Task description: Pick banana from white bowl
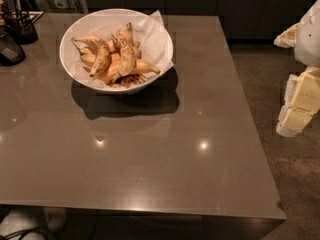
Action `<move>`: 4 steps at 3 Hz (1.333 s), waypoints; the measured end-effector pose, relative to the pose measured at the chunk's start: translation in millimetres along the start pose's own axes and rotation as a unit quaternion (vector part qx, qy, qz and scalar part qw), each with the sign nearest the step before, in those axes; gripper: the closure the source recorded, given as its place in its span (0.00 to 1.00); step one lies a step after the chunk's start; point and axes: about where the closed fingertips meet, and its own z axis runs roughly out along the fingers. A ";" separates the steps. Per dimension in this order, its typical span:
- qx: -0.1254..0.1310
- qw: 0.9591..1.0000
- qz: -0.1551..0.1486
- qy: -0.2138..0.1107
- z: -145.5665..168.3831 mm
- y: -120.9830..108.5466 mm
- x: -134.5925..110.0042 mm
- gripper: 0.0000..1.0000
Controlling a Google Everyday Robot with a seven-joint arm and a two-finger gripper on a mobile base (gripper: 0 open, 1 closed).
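The white bowl (162, 39) stands on the far left part of the grey table, lined with crumpled white paper. Several bananas lie piled in it. One short, curved banana (102, 60) with brown speckles and dark marks lies on top at the left of the pile. My gripper (299, 106), with pale yellow pads, hangs at the right edge of the view, off the table's right side, over the floor and far from the bowl. It holds nothing that I can see.
Two small dark containers (12, 39) stand at the table's far left edge. The grey table (150, 154) stretches wide in front of the bowl. A speckled floor (295, 184) lies to the right. Dark cabinets run along the back.
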 end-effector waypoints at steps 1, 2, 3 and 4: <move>0.000 1.000 0.000 0.000 0.0 0.0 0.0 0.00; -0.003 1.000 0.022 0.018 2.0 -2.6 -2.9 0.00; -0.003 0.995 0.076 0.061 7.7 -21.3 -15.6 0.00; 0.011 0.990 0.114 0.080 12.6 -47.6 -36.4 0.00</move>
